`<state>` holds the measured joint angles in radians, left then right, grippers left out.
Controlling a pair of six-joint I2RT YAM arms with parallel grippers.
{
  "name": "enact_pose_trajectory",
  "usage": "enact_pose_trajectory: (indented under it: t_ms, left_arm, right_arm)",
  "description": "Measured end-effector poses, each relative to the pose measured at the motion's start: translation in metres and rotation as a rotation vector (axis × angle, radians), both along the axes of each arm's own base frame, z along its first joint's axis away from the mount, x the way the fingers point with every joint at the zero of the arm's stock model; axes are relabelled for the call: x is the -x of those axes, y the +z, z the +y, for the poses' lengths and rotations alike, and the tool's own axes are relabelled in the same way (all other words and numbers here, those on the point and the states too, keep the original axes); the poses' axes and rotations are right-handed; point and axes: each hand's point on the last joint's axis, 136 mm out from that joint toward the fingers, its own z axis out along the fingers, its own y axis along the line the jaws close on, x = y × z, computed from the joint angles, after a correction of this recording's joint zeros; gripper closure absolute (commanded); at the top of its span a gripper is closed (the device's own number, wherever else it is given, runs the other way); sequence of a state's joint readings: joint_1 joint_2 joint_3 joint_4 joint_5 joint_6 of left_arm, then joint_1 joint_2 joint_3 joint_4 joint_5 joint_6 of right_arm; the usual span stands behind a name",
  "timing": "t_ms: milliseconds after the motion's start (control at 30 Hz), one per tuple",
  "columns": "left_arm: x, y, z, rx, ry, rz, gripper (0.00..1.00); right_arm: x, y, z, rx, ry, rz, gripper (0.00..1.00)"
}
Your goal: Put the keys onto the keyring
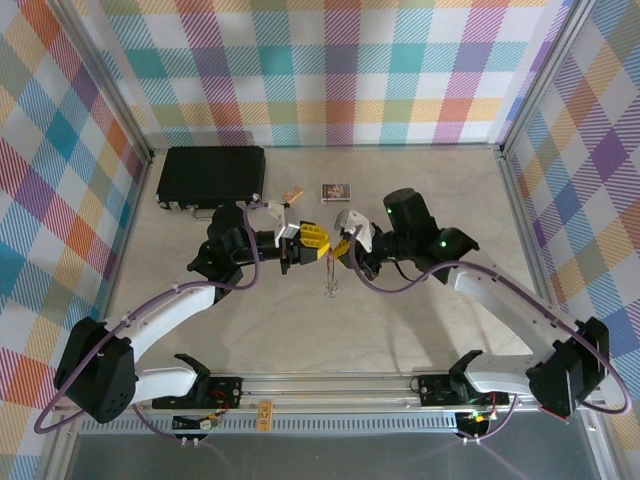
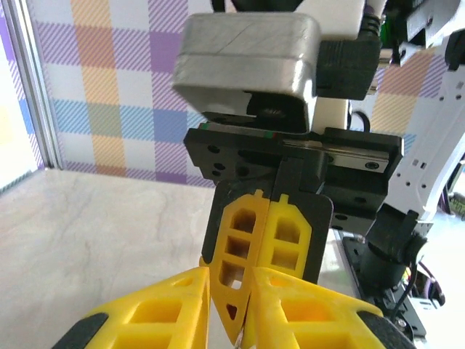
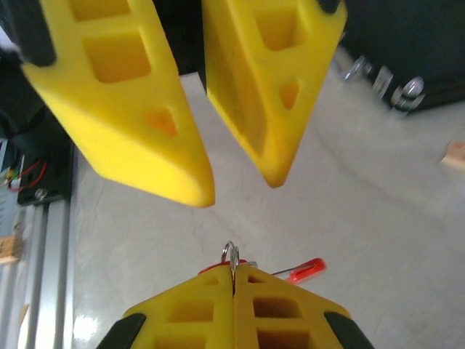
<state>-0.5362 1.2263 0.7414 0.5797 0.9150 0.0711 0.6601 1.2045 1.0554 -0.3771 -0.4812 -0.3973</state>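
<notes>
Near edge, 6 o'clock: rail (image 1: 330,383) carrying both arm bases.

Table (image 1: 420,330) centre: the two grippers meet tip to tip.
- Right gripper (image 3: 234,280): pincer pressed together, clamped on the keyring (image 3: 230,254). A thin metal loop pokes out past the tips, with a sliver of red at its 7 o'clock.
- Keys (image 3: 305,270): red head with a thin metal end, just at 3 o'clock of the ring. It hangs clear of the table.
- Left gripper (image 3: 240,189): fingers apart, nothing between them, just beyond the ring.

The ring and key are clear from the right wrist, too small to tell from above. The left wrist shows the right fingers (image 2: 254,247) closed, edge on.

Far side:
- Tan block (image 1: 292,195), 11 o'clock.
- Printed card (image 1: 336,190), 12 o'clock.
- Black case (image 1: 212,175), 10 o'clock corner, lid down, contents hidden.
</notes>
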Motion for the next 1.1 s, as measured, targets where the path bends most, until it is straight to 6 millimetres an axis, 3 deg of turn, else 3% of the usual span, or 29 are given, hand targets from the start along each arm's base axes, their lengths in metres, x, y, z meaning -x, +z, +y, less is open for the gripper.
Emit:
enact_pose_trajectory:
  t_ms: [233, 667, 1100]
  left_arm:
    - [0.003, 0.013, 0.0, 0.095, -0.025, 0.032, 0.69]
    - [-0.014, 0.02, 0.003, 0.184, -0.026, 0.098, 0.69]
    - [-0.019, 0.015, 0.003, 0.221, -0.08, 0.146, 0.8]
  right_arm:
    - [-0.013, 0.027, -0.002, -0.154, -0.069, -0.138, 1.0]
    - [-0.021, 0.053, -0.007, -0.28, -0.111, -0.193, 1.0]
    - [-0.014, 0.064, -0.004, -0.349, -0.066, -0.155, 1.0]
